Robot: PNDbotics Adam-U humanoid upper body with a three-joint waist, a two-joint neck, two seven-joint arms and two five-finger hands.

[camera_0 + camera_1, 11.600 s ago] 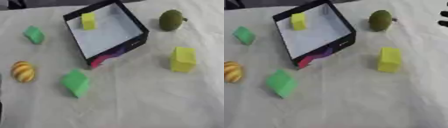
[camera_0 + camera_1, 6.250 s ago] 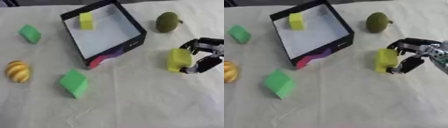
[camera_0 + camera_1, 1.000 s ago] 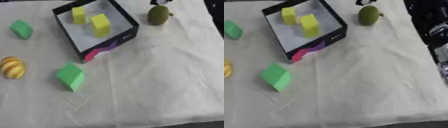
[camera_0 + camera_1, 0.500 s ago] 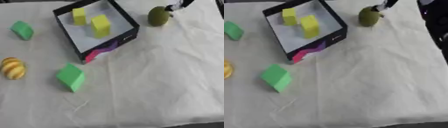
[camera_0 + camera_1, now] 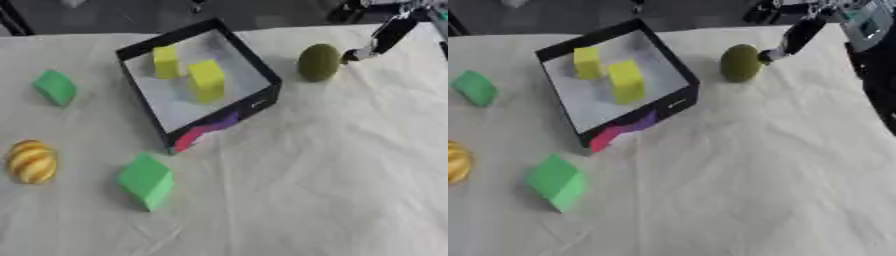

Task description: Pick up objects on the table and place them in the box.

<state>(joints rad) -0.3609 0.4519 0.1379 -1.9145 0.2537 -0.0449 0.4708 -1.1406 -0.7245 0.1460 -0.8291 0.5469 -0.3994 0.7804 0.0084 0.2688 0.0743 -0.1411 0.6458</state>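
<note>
1. Black box (image 5: 259,102) is sitting on the white cloth (image 5: 332,190), tilted askew, white floor showing, with a pink/purple patch on its near wall.
2. Two yellow blocks are lying inside the box: a smaller one (image 5: 165,61) toward the far side, a larger one (image 5: 206,80) nearer the middle, just beside each other.
3. Olive-green round fruit (image 5: 318,62) is resting on the cloth just right of the box, apart from its wall.
4. Right hand (image 5: 382,36) is reaching in from the upper right corner, one fingertip pointing down at the right side of the fruit, touching or just short of it; can't tell which. It's gripping nothing. The hand is fully open.
5. Small green block (image 5: 55,87) is sitting left of the box, well apart.
6. Larger green block (image 5: 146,180) is lying in front of the box's near-left corner.
7. Yellow-orange striped round object (image 5: 31,161) is lying left of that block, near the cloth's left edge.
8. Left hand isn't showing.
</note>
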